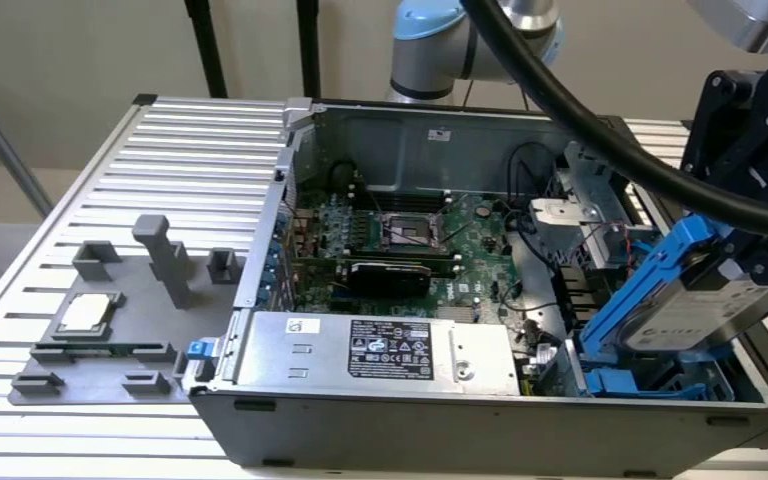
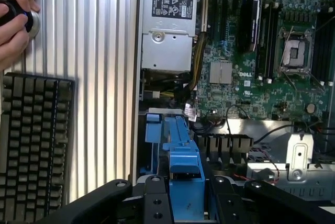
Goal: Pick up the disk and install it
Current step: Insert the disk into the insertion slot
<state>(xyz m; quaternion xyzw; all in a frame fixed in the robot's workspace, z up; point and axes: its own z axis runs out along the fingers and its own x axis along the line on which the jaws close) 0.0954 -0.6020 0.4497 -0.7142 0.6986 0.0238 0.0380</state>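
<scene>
The disk [image 1: 684, 318], a silver-grey drive with a white label clipped in a bright blue frame, hangs tilted over the front corner of the open computer case [image 1: 491, 425], on the exterior view's right. My black gripper [image 1: 755, 262] is shut on its upper end. In the wrist view the blue frame of the disk [image 2: 184, 164] sits between my two fingers [image 2: 157, 203], with the gripper [image 2: 189, 205] pointing down into the case. Below the disk is a blue drive bay [image 1: 640, 382], and the disk's lower end is close above it.
Inside the case lie a silver power-supply box [image 1: 377, 350] and the green motherboard [image 1: 411, 235]. A thick black cable [image 1: 584, 110] crosses above the case. A grey fixture with a processor chip [image 1: 87, 315] sits on the slatted table. A keyboard [image 2: 34, 140] and a person's hand [image 2: 15, 9] are beside the case.
</scene>
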